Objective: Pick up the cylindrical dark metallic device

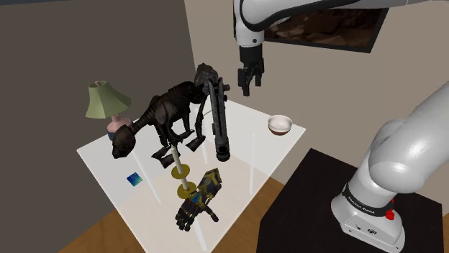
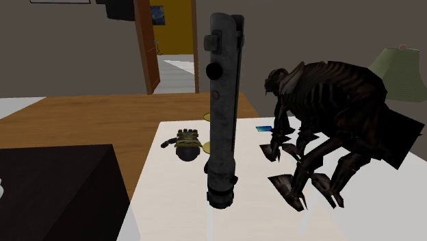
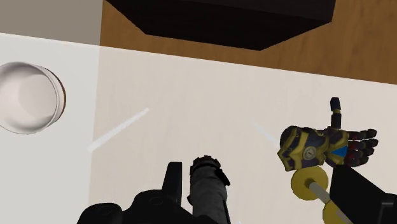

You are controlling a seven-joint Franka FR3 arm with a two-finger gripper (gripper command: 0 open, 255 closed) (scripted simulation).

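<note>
Above the table (image 1: 277, 151), the jaws hang near the dark cylinder (image 1: 217, 122) — apart or together, cannot tell.

my gripper (image 1: 247, 90): all black, on my white arm (image 1: 252, 21) with dark joints. cylindrical device (image 1: 218, 122): dark grey, mottled, with black knobs. creature figure (image 1: 173, 108): blackish brown, ribbed in paler streaks. lamp (image 1: 106, 99): olive-green shade, pink base. bowl (image 1: 280, 124): white inside, brown outside. gauntlet (image 3: 324, 145): navy and gold, dark red fingers. rod (image 1: 180, 171): pale, carrying yellow discs. card (image 1: 134, 179): blue. table (image 1: 266, 154): white. floor (image 1: 108, 233): brown wood. stand (image 1: 302, 208): black.
</note>
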